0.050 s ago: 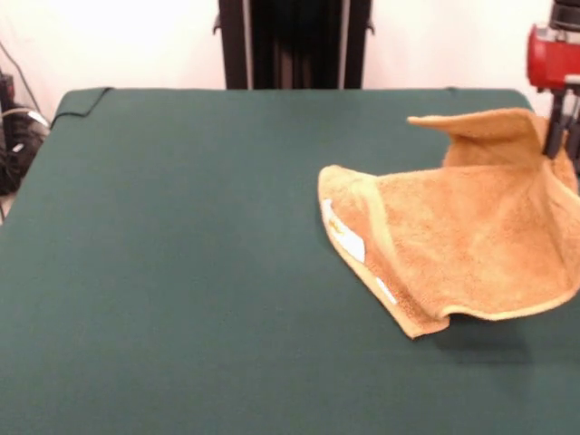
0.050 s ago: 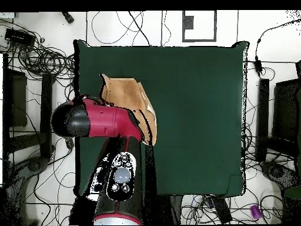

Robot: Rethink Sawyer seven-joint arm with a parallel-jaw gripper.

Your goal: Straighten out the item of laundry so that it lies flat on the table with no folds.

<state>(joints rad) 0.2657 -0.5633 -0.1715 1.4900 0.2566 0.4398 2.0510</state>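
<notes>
One towel (image 1: 462,245), not yet flat | lying near the table (image 1: 181,272) edge beside the arm, one side rising off the cloth | gripper (image 1: 562,136) pinching that lifted edge, it seems | progress: partway; folds remaining, spreading needed.

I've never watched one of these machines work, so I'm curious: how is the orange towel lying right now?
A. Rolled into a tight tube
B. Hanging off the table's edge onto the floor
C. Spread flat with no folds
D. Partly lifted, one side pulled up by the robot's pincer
D. In the front view the towel rises at one side, where the pincer comes down to it, while its other side with the white label rests on the green table.
</notes>
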